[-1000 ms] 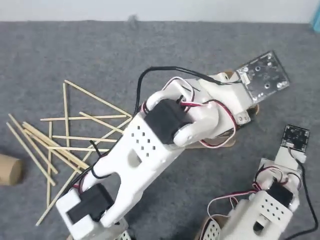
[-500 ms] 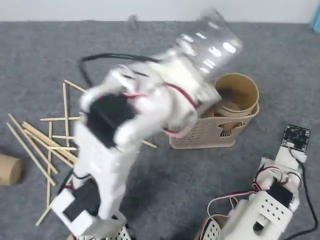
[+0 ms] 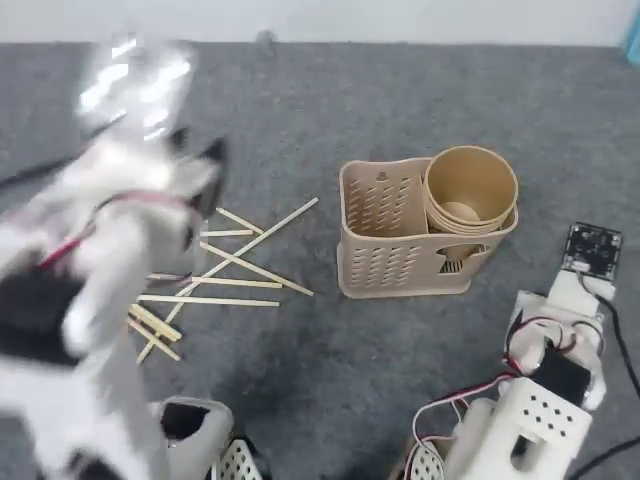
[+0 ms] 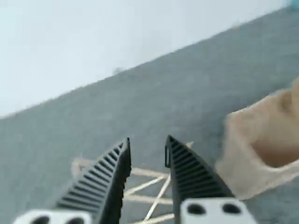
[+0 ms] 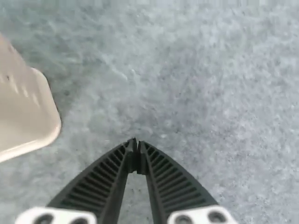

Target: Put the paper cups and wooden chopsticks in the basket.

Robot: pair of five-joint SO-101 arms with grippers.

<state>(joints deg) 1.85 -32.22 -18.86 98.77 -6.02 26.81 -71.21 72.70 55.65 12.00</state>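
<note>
The beige perforated plastic basket (image 3: 385,250) stands on the grey felt table (image 3: 330,100). Stacked tan paper cups (image 3: 470,190) sit in its 3 o'clock compartment. Thin wooden chopsticks (image 3: 235,265) lie scattered on the table at the basket's 9 o'clock.

Left gripper (image 4: 147,140): fingers apart, holding nothing, over the chopsticks.

Right gripper (image 5: 137,142): fingers together, empty, at the basket's 5 o'clock.

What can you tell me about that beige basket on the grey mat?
The basket looks like beige plastic: boxy, rounded corners, slotted walls, two compartments. It stands upright on the grey mat. Nested paper cups fill one compartment; the other looks empty. The chopsticks lie beside it, apart from it.
</note>
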